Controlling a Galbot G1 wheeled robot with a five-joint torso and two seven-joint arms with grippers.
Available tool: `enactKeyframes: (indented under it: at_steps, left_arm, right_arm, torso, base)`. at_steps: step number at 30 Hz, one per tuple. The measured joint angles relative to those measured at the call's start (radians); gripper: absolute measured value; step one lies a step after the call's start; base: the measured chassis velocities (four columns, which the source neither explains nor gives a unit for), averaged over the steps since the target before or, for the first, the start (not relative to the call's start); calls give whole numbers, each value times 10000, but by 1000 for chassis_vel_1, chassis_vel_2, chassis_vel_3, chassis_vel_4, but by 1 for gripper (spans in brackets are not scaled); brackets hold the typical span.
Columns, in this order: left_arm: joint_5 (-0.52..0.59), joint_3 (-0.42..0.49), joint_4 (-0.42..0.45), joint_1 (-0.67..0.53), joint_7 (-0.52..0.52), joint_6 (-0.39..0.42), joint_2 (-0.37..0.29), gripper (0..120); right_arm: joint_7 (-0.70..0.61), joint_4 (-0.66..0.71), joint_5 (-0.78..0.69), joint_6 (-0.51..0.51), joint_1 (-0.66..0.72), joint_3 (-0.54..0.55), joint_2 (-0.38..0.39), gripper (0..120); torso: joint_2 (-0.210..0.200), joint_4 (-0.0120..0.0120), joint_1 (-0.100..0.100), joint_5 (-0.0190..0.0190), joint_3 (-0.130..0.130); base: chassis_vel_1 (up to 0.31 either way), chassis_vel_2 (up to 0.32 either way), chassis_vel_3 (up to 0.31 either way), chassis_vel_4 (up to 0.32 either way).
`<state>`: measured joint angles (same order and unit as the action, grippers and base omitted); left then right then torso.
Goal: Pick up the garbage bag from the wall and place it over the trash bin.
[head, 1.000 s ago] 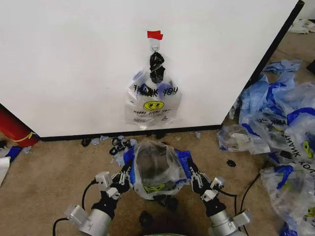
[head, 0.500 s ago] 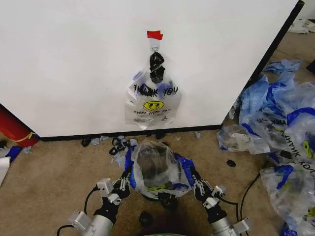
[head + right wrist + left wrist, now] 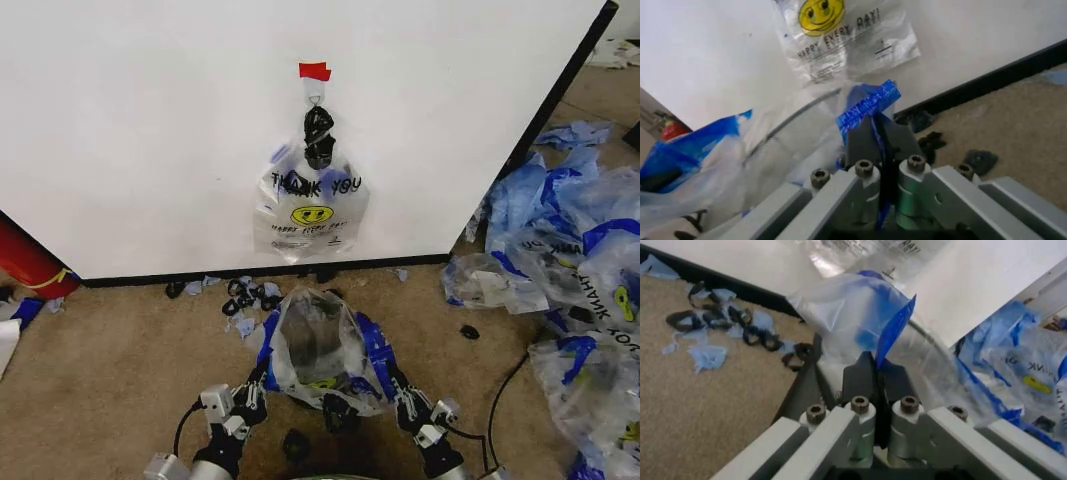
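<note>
A clear garbage bag (image 3: 318,340) with blue handles covers the black wire trash bin (image 3: 338,410), whose dark mesh shows through the plastic. My left gripper (image 3: 258,380) is shut on the bag's blue handle (image 3: 890,332) at the bin's left side. My right gripper (image 3: 392,385) is shut on the other blue handle (image 3: 867,107) at the right side. The bin's wire rim (image 3: 790,125) runs just past the right fingertips. A second "THANK YOU" bag (image 3: 310,205) hangs from a hook (image 3: 314,95) under red tape (image 3: 314,71) on the white wall (image 3: 150,130).
A heap of similar blue and clear bags (image 3: 570,250) fills the floor at the right. Black clips and blue scraps (image 3: 248,295) lie along the wall's base, with one clip (image 3: 469,331) further right. A red object (image 3: 25,260) sits at the far left.
Both grippers have drawn back toward me and lower, pulling the handles down the bin's sides. The bag's mouth is still held wide open and the plastic sits tighter over the bin.
</note>
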<state>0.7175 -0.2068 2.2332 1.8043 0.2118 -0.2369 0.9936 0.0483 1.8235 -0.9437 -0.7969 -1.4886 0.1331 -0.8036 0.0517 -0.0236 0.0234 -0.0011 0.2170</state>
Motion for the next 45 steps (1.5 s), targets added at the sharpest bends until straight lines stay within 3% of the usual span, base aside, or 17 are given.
enactKeyframes:
  at_steps: [9,27,45]
  left_arm:
    - [221,-93,-665,-464,79,25,-235,0]
    - [287,-120,-958,-427,161,90,-508,0]
    - [204,-16,-1736,-885,165,57,-503,0]
  right_arm:
    - [40,-647,-99,-136,246,-107,45,0]
    - [-74,-1096,60,24,593,56,24,0]
    - [-84,-2156,712,8,1213,327,-461,0]
  torso:
    - [-2,0,0,0,0]
    - [-2,0,0,-1,0]
    - [-2,-1,0,-3,0]
  base:
    - [0,0,0,0]
    - [0,0,0,0]
    - [0,0,0,0]
